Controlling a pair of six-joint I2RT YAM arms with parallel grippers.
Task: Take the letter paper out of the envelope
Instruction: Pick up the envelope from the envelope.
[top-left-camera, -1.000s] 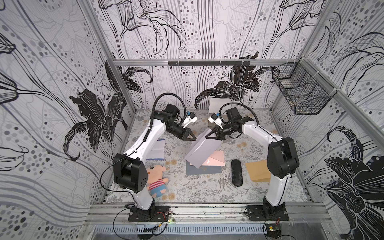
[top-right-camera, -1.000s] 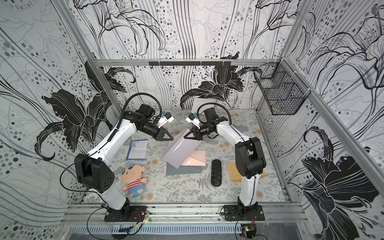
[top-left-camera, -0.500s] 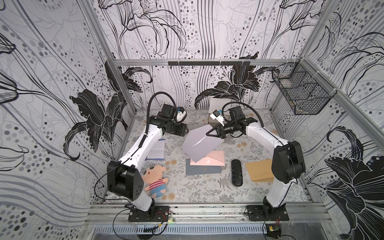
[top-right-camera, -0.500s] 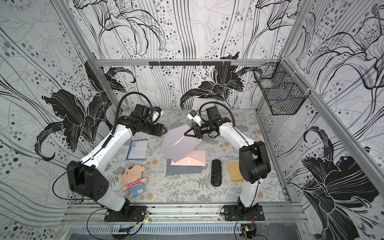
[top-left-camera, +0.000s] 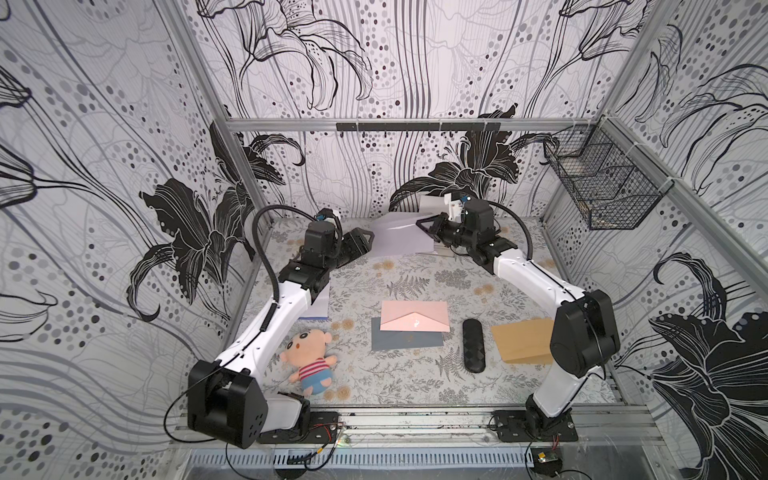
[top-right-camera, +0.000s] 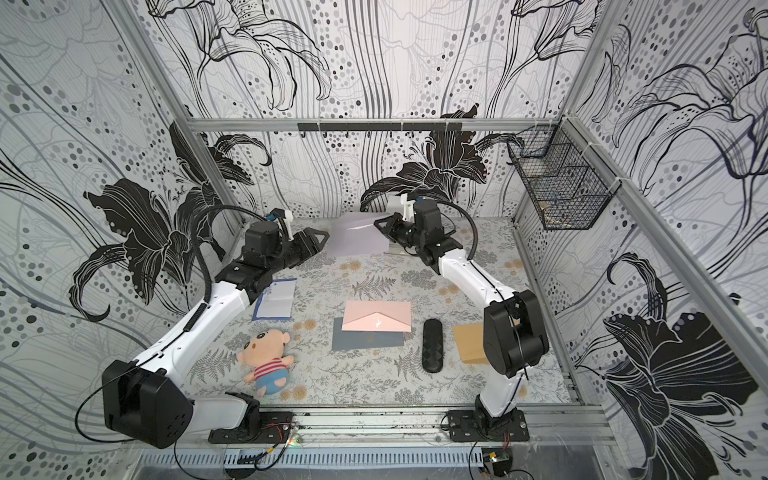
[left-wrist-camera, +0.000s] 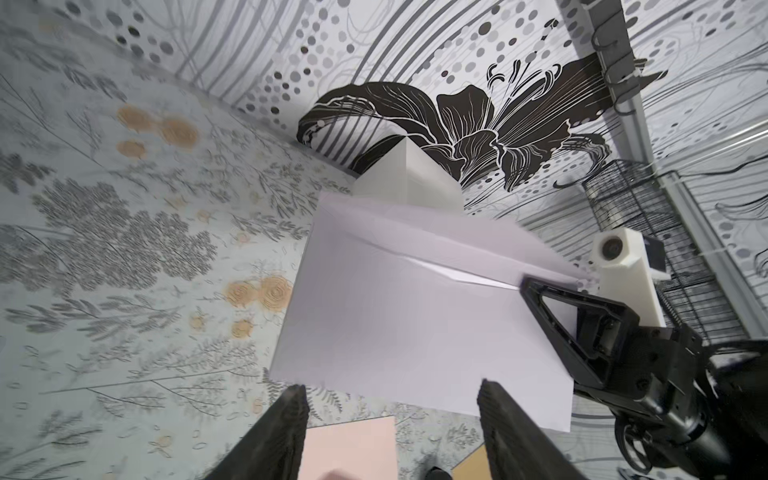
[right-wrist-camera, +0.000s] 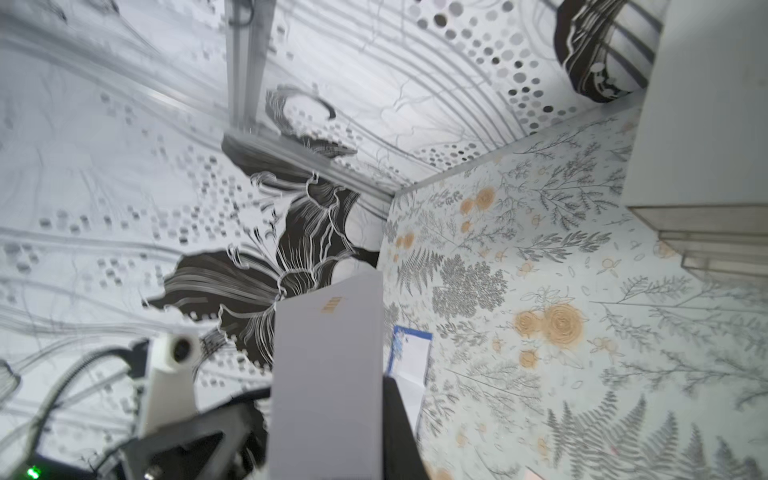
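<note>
A pale lavender envelope (top-left-camera: 399, 241) (top-right-camera: 357, 241) hangs in the air at the back of the cell. My right gripper (top-left-camera: 424, 226) (top-right-camera: 380, 226) is shut on its right end. In the right wrist view the envelope (right-wrist-camera: 328, 374) runs out from the jaws, with one dark finger (right-wrist-camera: 399, 424) beside it. My left gripper (top-left-camera: 365, 239) (top-right-camera: 320, 239) is open just off the envelope's left edge. In the left wrist view the two fingers straddle the near edge of the envelope (left-wrist-camera: 415, 324), and the gripper (left-wrist-camera: 392, 392) holds nothing. The letter paper is in view on the left.
A pink envelope (top-left-camera: 415, 318) lies on a dark grey one (top-left-camera: 405, 343) mid-table. Right of them lie a black case (top-left-camera: 473, 345) and a tan envelope (top-left-camera: 519, 340). A doll (top-left-camera: 309, 361) and a blue-edged sheet (top-right-camera: 276, 299) lie on the left. A white box (left-wrist-camera: 407, 174) stands at the back wall. A wire basket (top-left-camera: 602, 195) hangs on the right wall.
The left gripper went from shut to open and swung toward the envelope's left edge. The right gripper carried the envelope up and back, away from the pink envelope.
</note>
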